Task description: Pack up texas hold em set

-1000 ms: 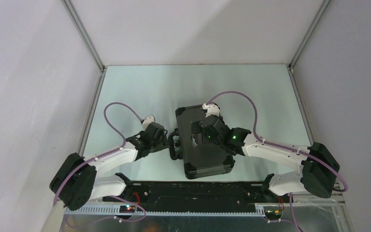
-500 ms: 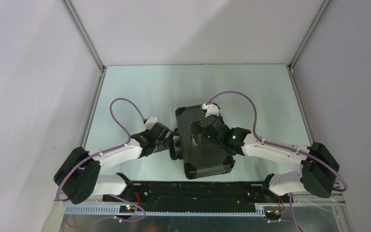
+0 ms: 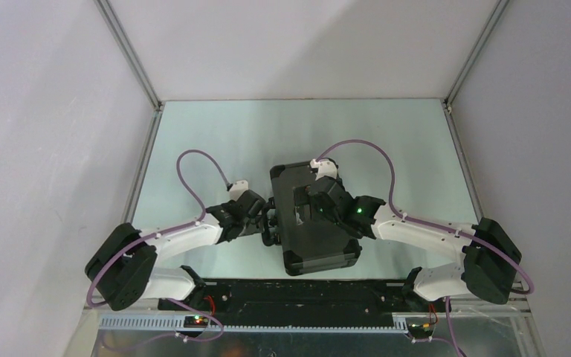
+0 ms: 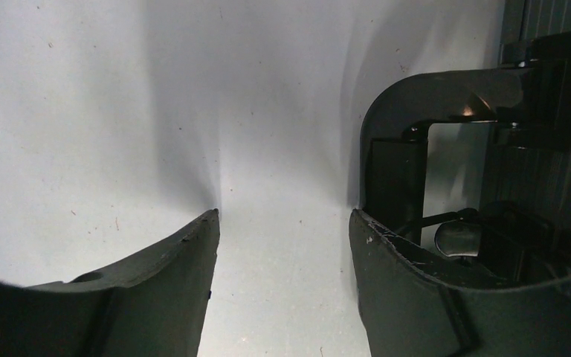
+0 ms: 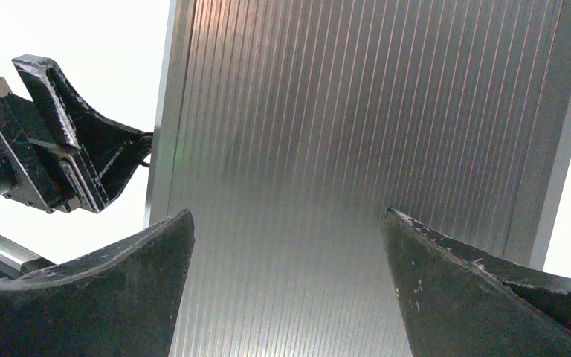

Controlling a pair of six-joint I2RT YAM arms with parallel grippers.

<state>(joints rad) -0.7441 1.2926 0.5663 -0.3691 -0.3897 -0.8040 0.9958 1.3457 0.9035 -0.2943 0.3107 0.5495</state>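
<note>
Texas hold em set (image 3: 320,242) looks shut up in its black rectangular ribbed case, lid down, sitting mid-way across the pale green table (image 3: 223,141) with the black curved carry handle (image 3: 269,223) poking out on the left side. What changed over the last second: the left gripper (image 3: 262,220) has shifted only slightly and is still right up against that handle, while the right gripper (image 3: 308,207) hasn't budged from over the lid. Both have their fingers spread apart with nothing held. In the left wrist view the gap between the fingers shows only bare table, and the handle sits off behind one finger. So I'd guess the packing itself is basically done and this is about the handle or a latch. Can't see any chips, cards or marker, so no confirming they're inside. There's a shiny round bit (image 4: 457,238) by the handle, maybe a latch, too dark to say. Whether the right fingers actually touch the lid, can't tell either.
</note>
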